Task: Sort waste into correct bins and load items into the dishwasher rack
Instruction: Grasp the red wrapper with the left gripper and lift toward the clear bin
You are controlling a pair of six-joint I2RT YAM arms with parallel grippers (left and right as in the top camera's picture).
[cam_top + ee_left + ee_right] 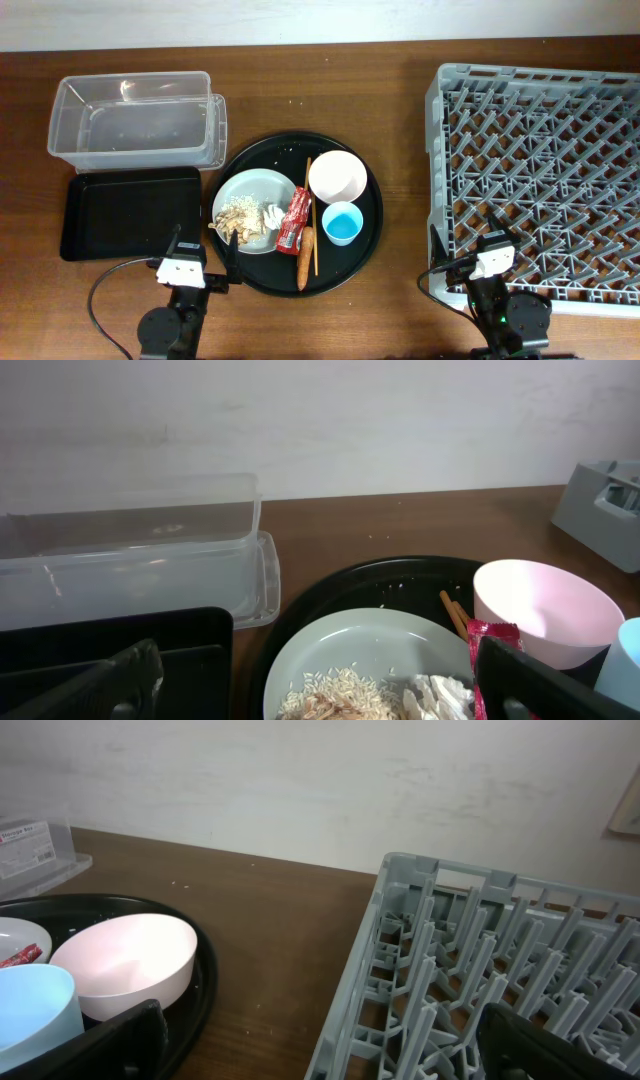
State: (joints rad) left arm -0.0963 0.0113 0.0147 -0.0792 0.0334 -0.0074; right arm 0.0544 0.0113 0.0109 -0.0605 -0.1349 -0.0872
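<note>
On the pale plate (250,190) (370,645) lie beige food scraps (236,217) (335,695) and a white paper scrap (272,215) (440,695). A red wrapper (293,220) (490,635), an orange carrot stick (305,258), chopsticks (311,215), a white bowl (337,177) (125,965) and a blue cup (342,222) (35,1005) sit beside it. The clear tub (130,120) and black rectangular tray (130,210) stand on the left, the grey rack (545,180) (480,970) on the right. My left gripper (198,250) (320,695) is open before the plate. My right gripper (468,245) (325,1050) is open at the rack's near-left corner.
The plate, bowl, cup and waste all rest on a large round black tray (365,240) in the table's middle. The tub's lid lies under its right side (218,130). A white wall runs behind the table.
</note>
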